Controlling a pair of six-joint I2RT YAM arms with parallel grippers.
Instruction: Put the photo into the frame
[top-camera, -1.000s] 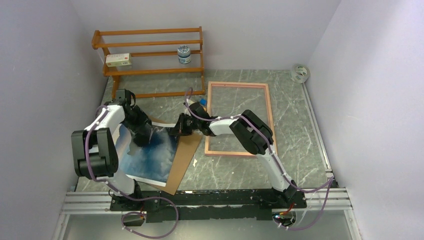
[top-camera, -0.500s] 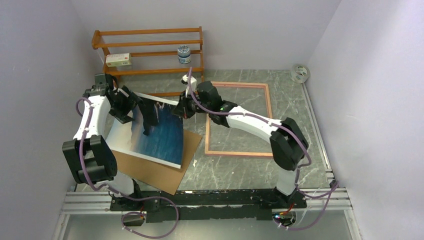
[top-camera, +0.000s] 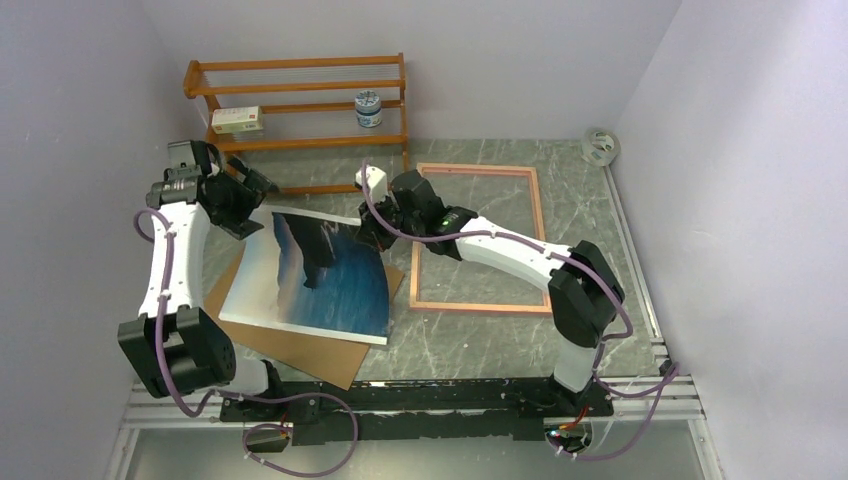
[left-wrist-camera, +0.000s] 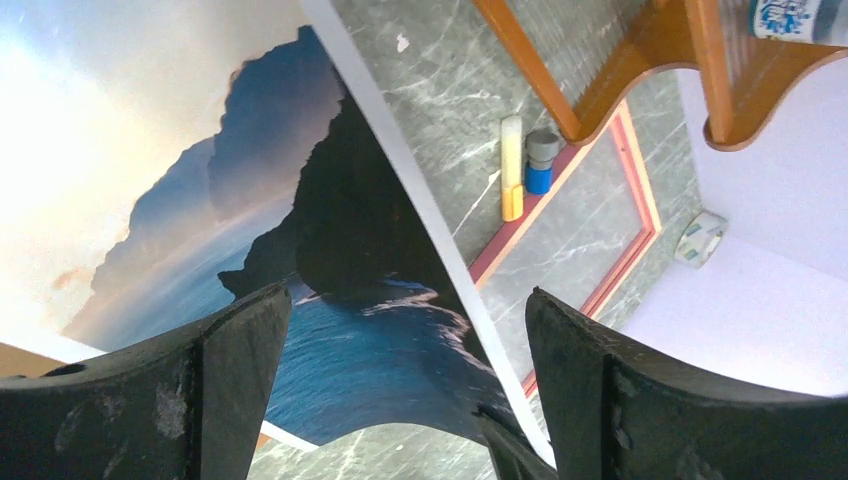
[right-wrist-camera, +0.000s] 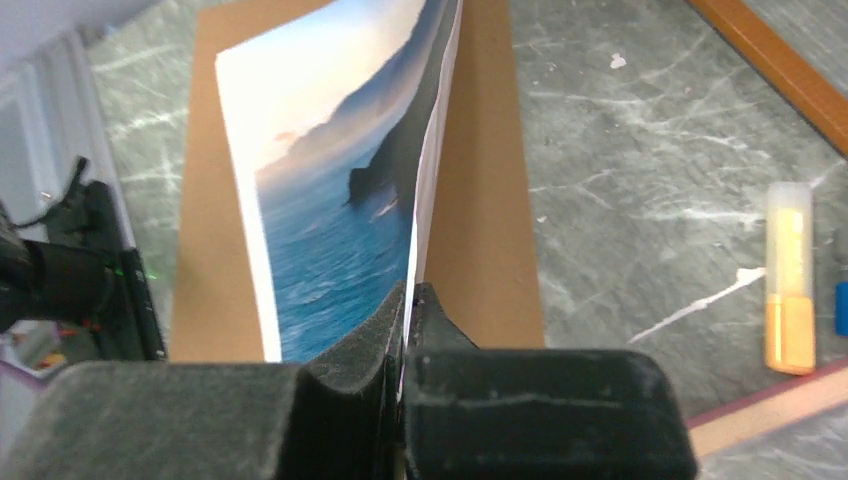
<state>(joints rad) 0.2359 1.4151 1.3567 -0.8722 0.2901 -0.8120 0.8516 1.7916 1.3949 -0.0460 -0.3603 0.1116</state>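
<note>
The photo (top-camera: 315, 280), blue sea and dark mountains, faces up and tilts, its near edge resting on the brown hardboard. My right gripper (top-camera: 368, 232) is shut on the photo's far right edge; in the right wrist view its pads (right-wrist-camera: 410, 300) pinch the thin sheet (right-wrist-camera: 330, 200). My left gripper (top-camera: 252, 198) is open just off the photo's far left corner, holding nothing; in the left wrist view (left-wrist-camera: 408, 300) the photo (left-wrist-camera: 200, 200) shows beyond the spread fingers. The pink-bordered frame (top-camera: 543, 235) lies flat to the right, also in the left wrist view (left-wrist-camera: 640, 200).
The brown hardboard sheet (top-camera: 320, 352) lies under the photo. An orange shelf rack (top-camera: 300, 90) stands at the back left with a box and a jar. A yellow glue stick (right-wrist-camera: 790, 290) and blue marker (left-wrist-camera: 540, 165) lie by the frame. A tape roll (top-camera: 600, 147) sits far right.
Both arms swung toward the far side and the photo's far edge rose off the hardboard. The left gripper drew back to the far left, clear of the photo. The right gripper kept its pinch.
</note>
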